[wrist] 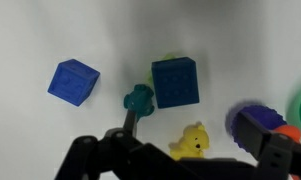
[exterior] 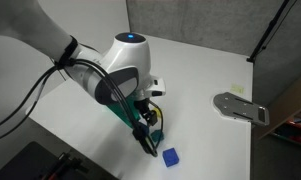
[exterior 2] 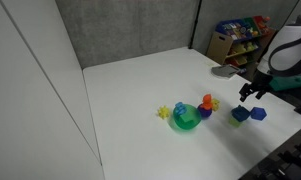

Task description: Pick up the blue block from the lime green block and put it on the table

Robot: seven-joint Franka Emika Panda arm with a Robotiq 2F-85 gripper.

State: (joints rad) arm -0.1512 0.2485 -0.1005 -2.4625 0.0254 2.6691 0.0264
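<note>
Wrist view: the blue block is seen just R of frame centre, sat on the lime green block, of which only a thin yellow-green strip shows along the upper edge. The block is not yet lifted. The hand is seen along the bottom edge, its fingers spread wide w/ nothing held betw. them. No contact w/ the blue block is seen; it lies higher in frame. A brighter blue cube is found at L, well apart, directly on the white table. A small teal piece lies just beside the blue block's lower-L corner. A yellow piece is seen below the block and a purple item at lower R.

In an exterior view the hand is seen at R of frame, above the blue block, w/ a green bowl-like toy further L. In an exterior view a grey metal plate lies at R of frame, well apart from the hand.
</note>
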